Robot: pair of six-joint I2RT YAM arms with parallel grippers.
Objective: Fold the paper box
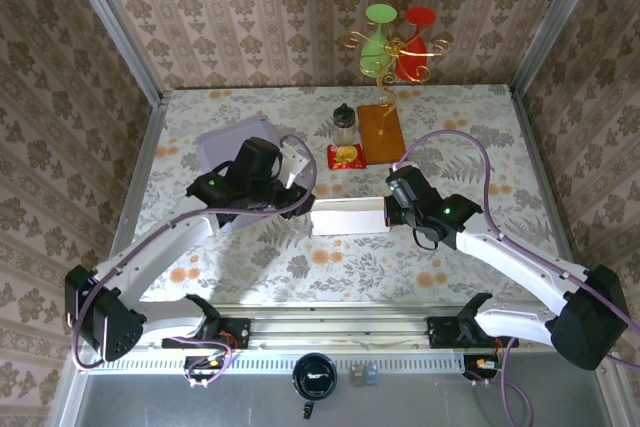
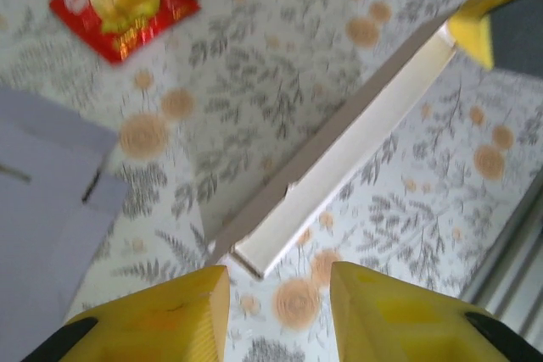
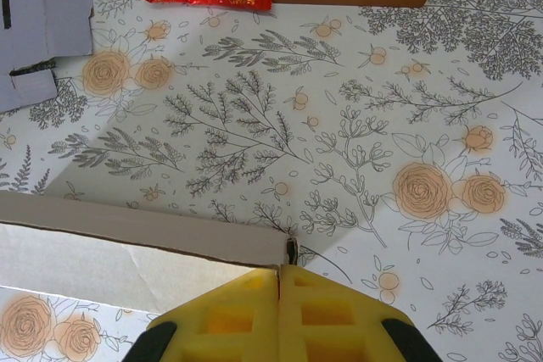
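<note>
long white paper box (image 1: 348, 217) is held up above the middle of the floral counter (image 1: 250, 257), between the arms. left gripper (image 2: 280, 275) hovers at its left end, yellow fingers (image 2: 170, 311) partly apart with nothing between them; right gripper (image 3: 280, 270) is closed tight at the right-hand corner, pinching it. judgement: square the left fingers over the end wall before closing — a skewed bite creases paper.

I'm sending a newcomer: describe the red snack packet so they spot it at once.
Find the wire stand holding green and red glasses at the table's far edge. Left of its wooden base lies the red snack packet, flat, with yellow print.
</note>
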